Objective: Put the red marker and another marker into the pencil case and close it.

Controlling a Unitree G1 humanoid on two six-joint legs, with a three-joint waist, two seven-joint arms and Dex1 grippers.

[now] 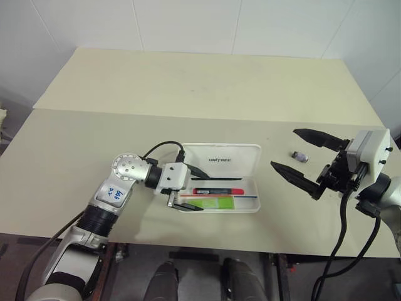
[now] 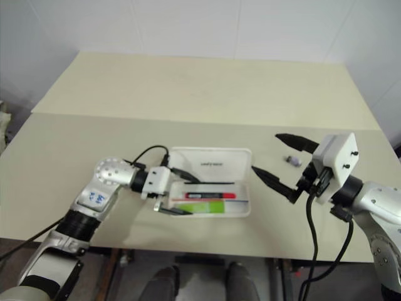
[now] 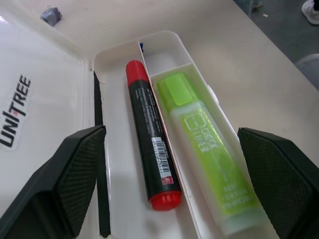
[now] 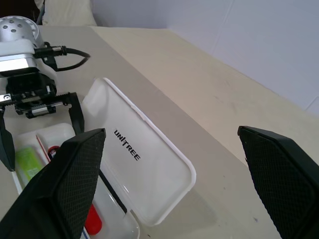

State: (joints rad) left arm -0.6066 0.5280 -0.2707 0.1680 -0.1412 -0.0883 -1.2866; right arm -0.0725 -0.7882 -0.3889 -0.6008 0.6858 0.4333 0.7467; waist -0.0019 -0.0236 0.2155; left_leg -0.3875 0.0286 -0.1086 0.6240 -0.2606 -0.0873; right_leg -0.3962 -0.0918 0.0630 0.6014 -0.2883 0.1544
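The left gripper (image 1: 188, 201) hangs over the left end of the open case (image 1: 220, 179), its fingers spread and holding nothing. In the tray, the red marker (image 3: 151, 150) lies along the middle and the green marker (image 3: 209, 149) beside it in the narrow compartment at the near edge; the lid lies flat on the table (image 1: 188, 94). To the right, the right gripper (image 1: 301, 157) hovers with fingers wide apart, a small grey object (image 1: 300, 155) on the table between them.

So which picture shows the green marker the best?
The left wrist view: the green marker lies close up in the pencil case, beside the red marker, its print showing. In the head views it is a small green strip. In the right wrist view just a bit peeks out.
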